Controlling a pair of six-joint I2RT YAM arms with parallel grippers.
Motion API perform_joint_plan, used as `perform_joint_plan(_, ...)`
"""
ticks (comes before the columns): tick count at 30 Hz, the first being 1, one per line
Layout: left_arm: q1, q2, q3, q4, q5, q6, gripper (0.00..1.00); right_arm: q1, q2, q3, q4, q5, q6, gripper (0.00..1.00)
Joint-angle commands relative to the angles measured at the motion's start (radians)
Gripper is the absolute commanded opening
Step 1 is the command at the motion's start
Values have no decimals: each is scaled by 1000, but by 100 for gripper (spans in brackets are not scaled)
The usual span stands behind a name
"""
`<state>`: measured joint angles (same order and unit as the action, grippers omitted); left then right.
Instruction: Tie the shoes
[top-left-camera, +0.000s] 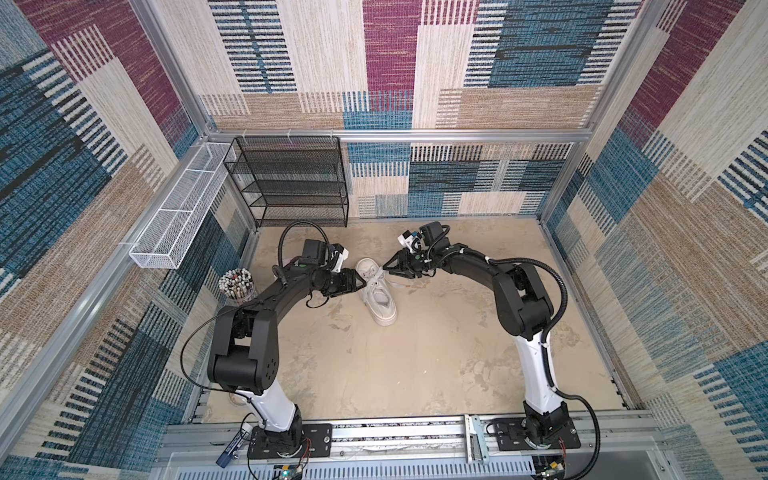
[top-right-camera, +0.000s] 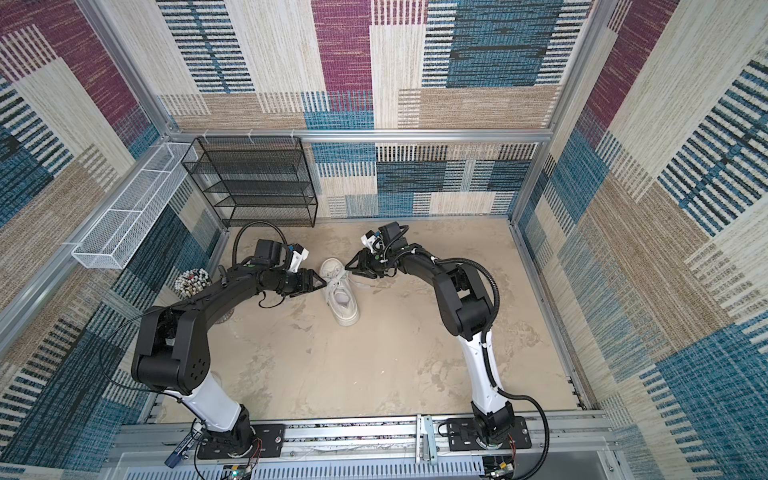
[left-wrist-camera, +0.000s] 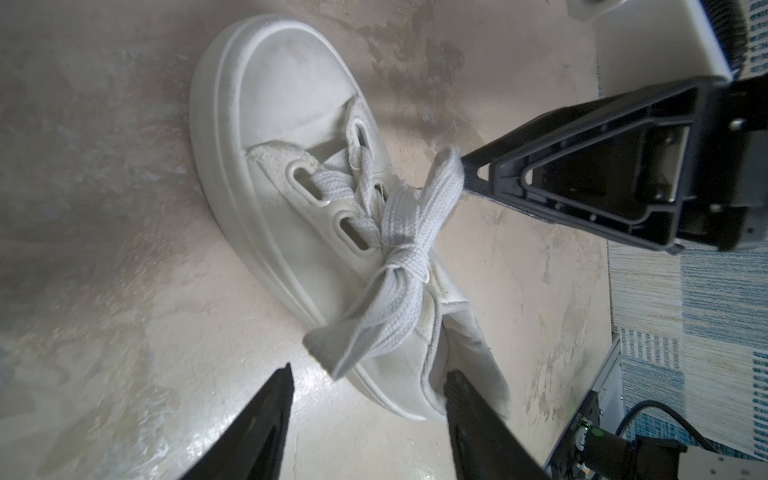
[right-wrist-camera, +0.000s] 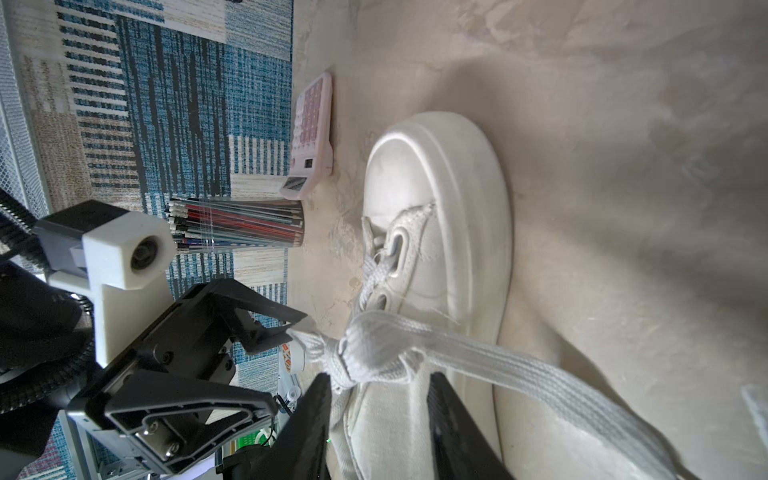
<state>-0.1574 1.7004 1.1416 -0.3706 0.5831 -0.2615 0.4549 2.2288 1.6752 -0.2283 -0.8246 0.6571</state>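
REMOTE DESK: I am watching the white sneaker (top-left-camera: 378, 299) sitting on the tan table (top-left-camera: 415, 365), towards the back and near the middle. Its toe is pointing at the rear wall, and a gripper is flanking each side. Its flat laces (left-wrist-camera: 405, 259) are lying tied in a bow over the tongue. The left gripper (left-wrist-camera: 370, 376) is hovering with jaws well parted, one loop end drooping just ahead of them, nothing pinched. The right gripper (right-wrist-camera: 380, 382) is standing partly open beside the knot, gripping nothing; the other loop is brushing one of its fingertips (left-wrist-camera: 473, 174).
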Motion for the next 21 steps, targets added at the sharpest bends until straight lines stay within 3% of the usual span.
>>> perform_joint_plan(1, 2, 20, 8, 38, 38, -45, 62, -2, -19, -19, 43, -18, 13, 41)
perform_joint_plan(8, 2, 59, 28, 70, 59, -65, 55, -4, 18, 0, 49, -52, 24, 45)
perform_joint_plan(14, 6, 79, 45, 71, 79, -62, 39, -1, 24, -31, 101, -93, 60, 45)
perform_joint_plan(21, 14, 51, 22, 78, 63, -64, 53, 1, 7, -70, 120, -75, 68, 35)
